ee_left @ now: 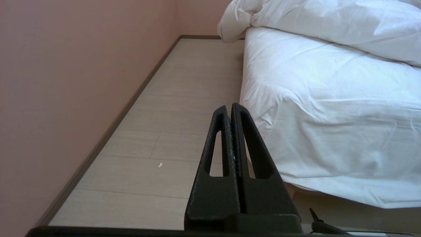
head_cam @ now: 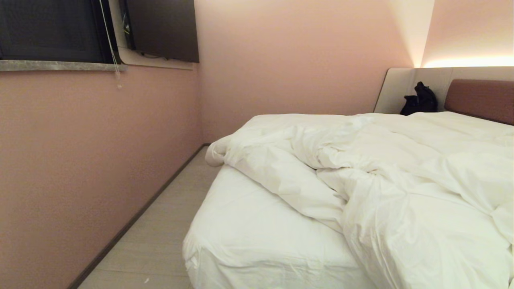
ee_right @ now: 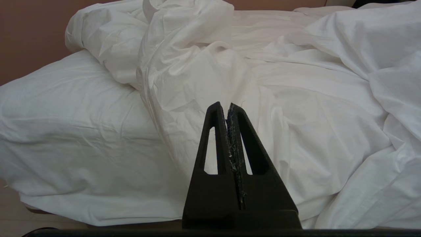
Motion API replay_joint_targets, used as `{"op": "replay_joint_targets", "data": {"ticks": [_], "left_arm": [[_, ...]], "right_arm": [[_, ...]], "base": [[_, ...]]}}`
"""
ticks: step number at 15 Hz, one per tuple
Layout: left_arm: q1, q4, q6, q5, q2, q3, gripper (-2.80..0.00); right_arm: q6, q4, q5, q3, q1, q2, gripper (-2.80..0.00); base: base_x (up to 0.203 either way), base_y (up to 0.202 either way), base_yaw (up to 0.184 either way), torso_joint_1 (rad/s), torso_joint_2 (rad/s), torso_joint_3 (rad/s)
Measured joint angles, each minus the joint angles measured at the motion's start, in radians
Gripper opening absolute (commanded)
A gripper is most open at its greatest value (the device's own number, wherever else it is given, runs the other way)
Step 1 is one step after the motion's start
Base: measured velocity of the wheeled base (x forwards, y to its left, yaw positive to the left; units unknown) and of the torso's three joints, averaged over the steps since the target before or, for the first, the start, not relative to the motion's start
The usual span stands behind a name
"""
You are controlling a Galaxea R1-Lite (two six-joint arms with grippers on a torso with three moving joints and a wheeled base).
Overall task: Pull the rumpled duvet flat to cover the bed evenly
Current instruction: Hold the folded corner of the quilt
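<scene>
**Both grippers closed and empty before a bed with a bunched duvet**

The left gripper is shown with its two black fingers pressed together and nothing between them. It is held off the bed, beside the near corner of the mattress, and is pointed along the strip of pale floor that is bounded by the bed on one side and the pink wall on the other. A small white scrap is seen on that floor, apart from the bed. The right gripper is likewise clenched on nothing; bits of pale lint are seen along the seam between its fingers. It is aimed at the foot of the bed, where the duvet hangs over the mattress edge directly ahead of the fingertips, not touched by them.

In the head view neither gripper is seen. The duvet is piled in thick folds over the far and right-hand parts of the bed, with one rolled end projecting past the bed's wall-side edge. The near left corner of the bed is left uncovered, so that the fitted sheet is exposed there. At the head of the bed, a brownish-red headboard is flanked by a pale side panel, against which a black bag is set.
</scene>
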State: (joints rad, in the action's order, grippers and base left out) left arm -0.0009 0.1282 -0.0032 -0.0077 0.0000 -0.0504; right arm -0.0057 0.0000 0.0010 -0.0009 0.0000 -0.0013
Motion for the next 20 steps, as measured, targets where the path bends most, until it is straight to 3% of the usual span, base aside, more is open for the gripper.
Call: {"op": "replay_joint_targets", "data": {"ticks": [20], "left_arm": [[0.000,-0.002,-0.008,0.003,0.000,-0.006,-2.80]], "right_arm": [[0.000,-0.001,-0.001,0.000,0.000,0.000,-2.80]], "base": [[0.000,0.000,0.000,0.000,0.00,0.000]]}}
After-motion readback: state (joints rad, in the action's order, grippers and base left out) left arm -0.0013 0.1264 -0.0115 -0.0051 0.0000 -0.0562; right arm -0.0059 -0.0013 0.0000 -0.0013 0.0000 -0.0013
